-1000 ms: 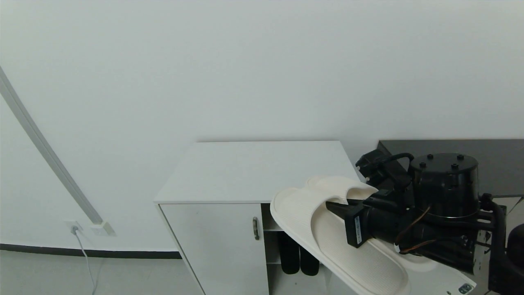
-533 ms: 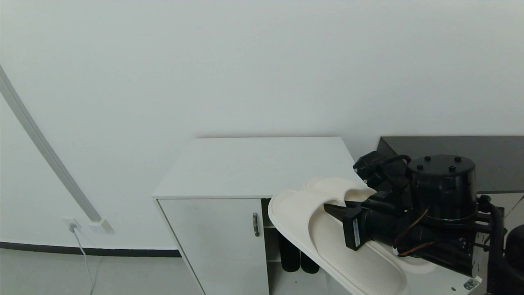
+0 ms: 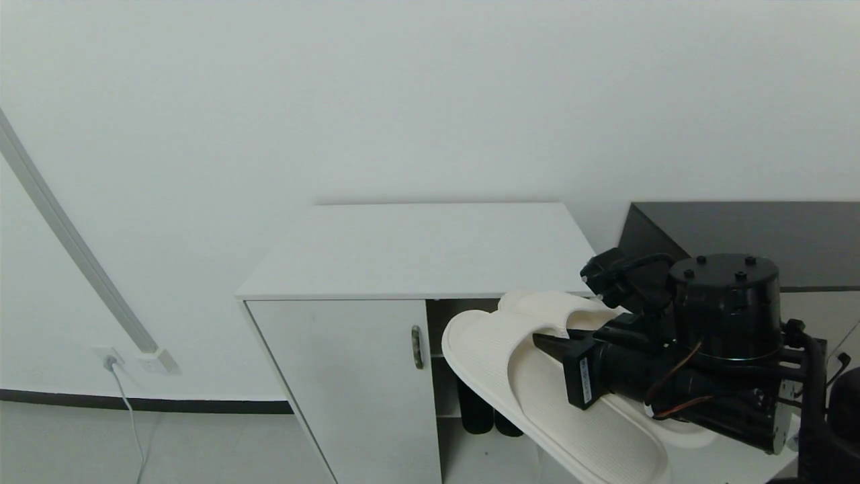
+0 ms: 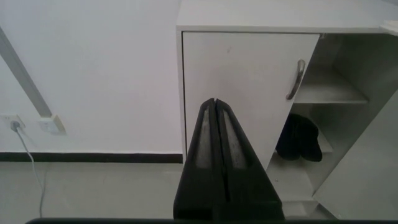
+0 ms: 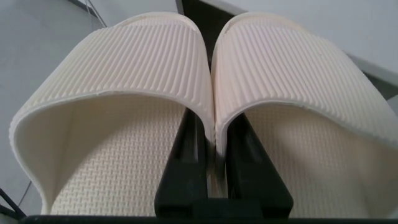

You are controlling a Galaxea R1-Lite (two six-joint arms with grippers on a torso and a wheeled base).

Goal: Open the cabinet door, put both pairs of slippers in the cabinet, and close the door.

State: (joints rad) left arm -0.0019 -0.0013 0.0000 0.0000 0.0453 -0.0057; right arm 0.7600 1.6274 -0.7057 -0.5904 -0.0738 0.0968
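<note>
Standing open on its right side, the cabinet (image 3: 416, 249) already has a dark pair (image 3: 487, 413) low inside. Cream slippers (image 3: 510, 363) hang just before the opening, pinched together by the right tool (image 3: 547, 339); the left tool (image 4: 215, 109) is clenched on nothing. Left to do: stowing the cream pair, then closing up

Before me the white cabinet (image 3: 416, 249) stands on the floor (image 3: 201, 444); black slippers (image 3: 477, 410) rest on its lower shelf (image 4: 292, 177).
</note>
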